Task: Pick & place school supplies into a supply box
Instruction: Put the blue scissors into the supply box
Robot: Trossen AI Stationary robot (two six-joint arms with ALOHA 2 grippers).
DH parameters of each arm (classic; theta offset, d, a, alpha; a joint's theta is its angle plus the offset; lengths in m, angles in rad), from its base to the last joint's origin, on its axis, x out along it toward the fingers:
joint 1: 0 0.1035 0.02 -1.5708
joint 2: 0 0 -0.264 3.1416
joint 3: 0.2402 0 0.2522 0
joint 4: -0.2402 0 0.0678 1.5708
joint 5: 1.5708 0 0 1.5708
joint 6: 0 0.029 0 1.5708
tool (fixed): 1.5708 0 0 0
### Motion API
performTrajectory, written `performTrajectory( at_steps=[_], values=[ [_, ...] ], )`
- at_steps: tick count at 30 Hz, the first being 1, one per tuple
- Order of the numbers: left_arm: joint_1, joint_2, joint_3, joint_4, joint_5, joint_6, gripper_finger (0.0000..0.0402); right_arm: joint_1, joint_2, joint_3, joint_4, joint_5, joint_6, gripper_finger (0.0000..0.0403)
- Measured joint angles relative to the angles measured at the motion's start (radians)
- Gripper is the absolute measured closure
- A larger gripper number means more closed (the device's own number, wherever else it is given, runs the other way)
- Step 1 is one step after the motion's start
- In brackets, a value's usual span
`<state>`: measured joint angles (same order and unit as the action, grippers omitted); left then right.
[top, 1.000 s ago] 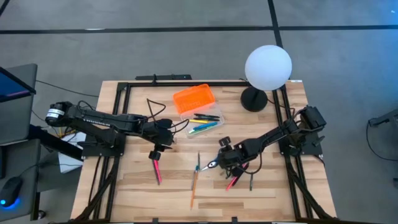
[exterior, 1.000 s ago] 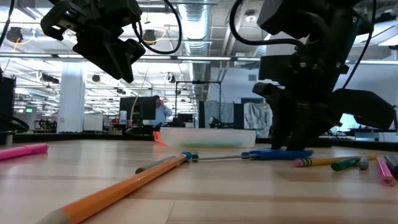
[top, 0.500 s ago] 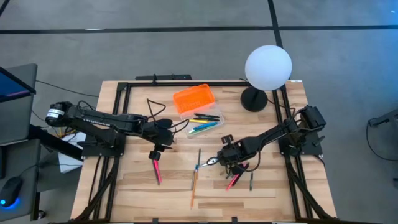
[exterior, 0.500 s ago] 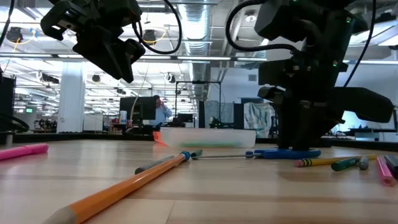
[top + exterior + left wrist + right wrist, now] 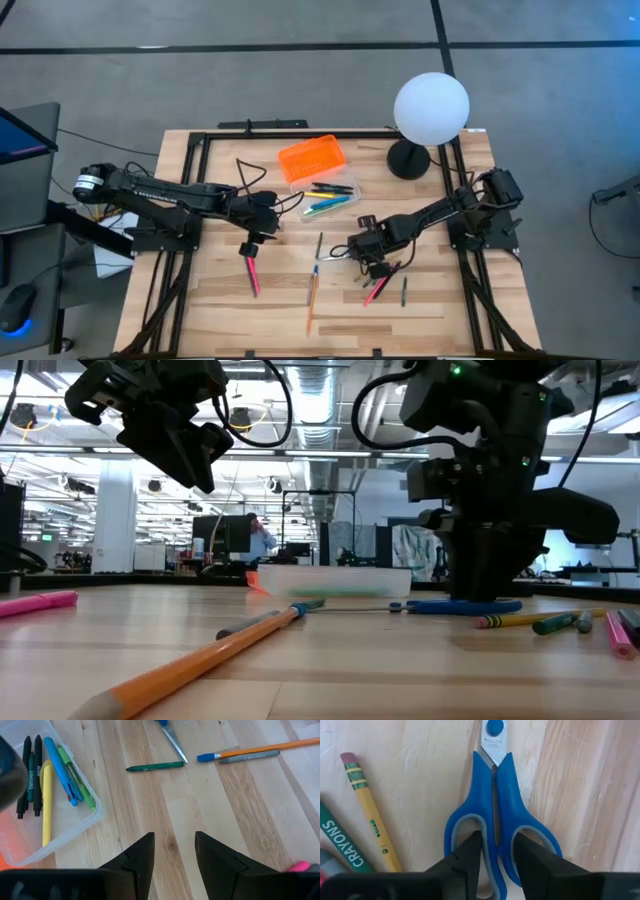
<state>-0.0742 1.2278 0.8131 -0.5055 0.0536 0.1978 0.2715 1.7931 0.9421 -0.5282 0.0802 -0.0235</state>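
Observation:
The blue-handled scissors (image 5: 495, 795) lie flat on the wooden table (image 5: 450, 320) right of centre, blades (image 5: 328, 254) pointing toward the left. My right gripper (image 5: 496, 840) stands over their handles, pointing down, shut on them. The supply box (image 5: 325, 196), a clear case with several pens inside, rests on the table at the far middle, its orange lid (image 5: 311, 158) open behind it. My left gripper (image 5: 172, 845) hangs open above the table near the box, touching nothing. Loose supplies lie around: an orange pencil (image 5: 311, 300), a green pen (image 5: 320, 243) and a pink marker (image 5: 252, 275). My right gripper comes from above, pointing down, with one finger (image 5: 470, 852) in each handle loop. The two inner bars of the handles (image 5: 495, 827) sit pinched between the fingers. The scissors lie flat on the table (image 5: 455, 606), blades shut.
A white globe lamp (image 5: 431, 108) on a black base stands at the far right corner. A yellow pencil (image 5: 370, 810) and a green crayon (image 5: 342, 845) lie right beside the scissors. Another pink marker (image 5: 375, 290) and a dark pen (image 5: 404, 291) lie near the right gripper.
My right gripper has rolled about its own axis and shifted a little toward the table's far-right. The scissors have slid and turned with it on the table, their blades swinging toward the far edge. My left arm has kept still.

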Motion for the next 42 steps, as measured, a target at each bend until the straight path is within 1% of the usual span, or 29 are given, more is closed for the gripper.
performTrajectory(
  at_steps=[4,7,15,31,36,42],
  values=[
    [0.000,0.000,0.000,0.000,0.000,0.000,0.0265,0.001,0.000,0.001,-0.006,0.000,-0.003,0.0327],
    [0.000,0.000,0.000,0.000,0.000,0.000,0.0265,0.001,-0.001,0.001,-0.006,0.000,-0.011,0.0337],
    [0.000,0.000,0.000,0.000,0.000,0.000,0.0265,0.001,-0.001,0.001,-0.006,0.010,-0.012,0.0326],
    [0.000,0.000,0.000,-0.001,0.000,0.000,0.0265,0.006,-0.009,0.007,-0.012,0.019,-0.036,0.0330],
    [0.000,0.000,0.000,-0.004,0.000,0.000,0.0265,0.024,-0.051,0.018,-0.051,0.016,-0.060,0.0330],
    [0.000,0.000,0.000,-0.010,0.000,0.000,0.0265,0.043,-0.126,0.024,-0.077,0.094,-0.067,0.0330]
  ],
)
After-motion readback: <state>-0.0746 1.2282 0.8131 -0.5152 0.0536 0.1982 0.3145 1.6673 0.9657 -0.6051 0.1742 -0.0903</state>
